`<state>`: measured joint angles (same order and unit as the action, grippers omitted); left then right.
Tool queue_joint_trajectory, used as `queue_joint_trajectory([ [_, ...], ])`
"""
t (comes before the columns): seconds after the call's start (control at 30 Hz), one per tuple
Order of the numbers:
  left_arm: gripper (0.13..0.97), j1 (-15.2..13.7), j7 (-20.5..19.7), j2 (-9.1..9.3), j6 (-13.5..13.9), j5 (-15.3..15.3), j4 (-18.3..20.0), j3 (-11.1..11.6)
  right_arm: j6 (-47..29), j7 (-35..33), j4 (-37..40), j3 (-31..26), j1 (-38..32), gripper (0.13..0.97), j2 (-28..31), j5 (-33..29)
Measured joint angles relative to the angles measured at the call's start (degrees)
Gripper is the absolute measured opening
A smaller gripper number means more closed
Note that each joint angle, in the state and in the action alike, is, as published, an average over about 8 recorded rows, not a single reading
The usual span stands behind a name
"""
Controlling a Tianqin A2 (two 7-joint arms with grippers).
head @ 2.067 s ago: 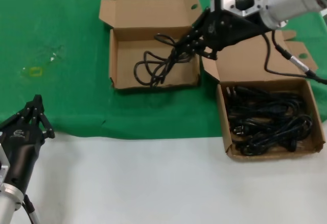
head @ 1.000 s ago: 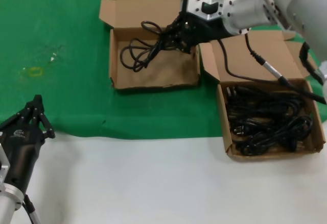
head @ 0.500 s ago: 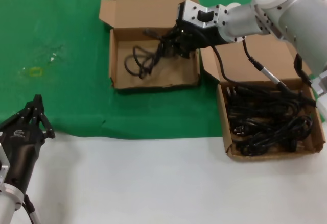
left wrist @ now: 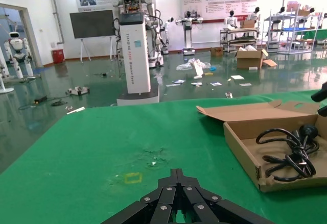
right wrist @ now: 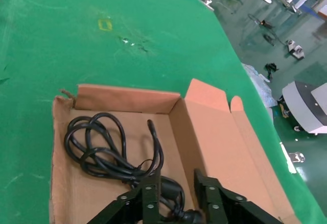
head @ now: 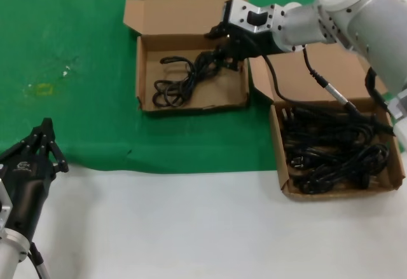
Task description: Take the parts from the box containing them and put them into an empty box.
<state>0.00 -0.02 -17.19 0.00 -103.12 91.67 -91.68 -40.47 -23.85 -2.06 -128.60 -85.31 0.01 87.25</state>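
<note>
Cord bundle (head: 189, 75) lies in the empty box (head: 145, 75), the right gripper (head: 224, 55) over its far right corner, fingers parted around the plug end. Left gripper (head: 39, 144) waits well short of that box, fingers closed together.

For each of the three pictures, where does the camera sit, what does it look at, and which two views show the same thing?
Head view: from above, down at both boxes; right gripper over the empty box, left gripper parked near.
Left wrist view: low over the green cloth, facing the hall; own fingers below.
Right wrist view: down into the empty box; own fingers.
All three show the delivered cord.
</note>
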Motion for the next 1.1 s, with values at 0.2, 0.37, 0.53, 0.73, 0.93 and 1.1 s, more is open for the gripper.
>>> queue_joint_trajectory([
  [0.2,0.144,0.00,0.00,0.00,0.00,0.00,0.00,0.00,-0.40,-1.41,0.68,1.83,-0.62,0.291,0.08,0.44],
  [0.37,0.145,0.00,0.00,0.00,0.00,0.00,0.00,0.00,-0.46,-1.62,0.77,2.13,-0.71,0.395,0.10,0.52],
  [0.53,0.150,0.00,0.00,0.00,0.00,0.00,0.00,0.00,-0.47,-1.63,0.78,2.14,-0.71,0.458,0.10,0.52],
  [0.73,0.159,0.00,0.00,0.00,0.00,0.00,0.00,0.00,-0.47,-1.63,0.78,2.14,-0.71,0.568,0.10,0.52],
  [0.93,0.210,0.00,0.00,0.00,0.00,0.00,0.00,0.00,-0.21,-1.48,0.20,2.36,-0.16,0.699,0.21,0.62],
  [1.1,0.271,0.00,0.00,0.00,0.00,0.00,0.00,0.00,1.20,-0.62,-2.92,3.57,2.82,0.804,0.80,1.15],
])
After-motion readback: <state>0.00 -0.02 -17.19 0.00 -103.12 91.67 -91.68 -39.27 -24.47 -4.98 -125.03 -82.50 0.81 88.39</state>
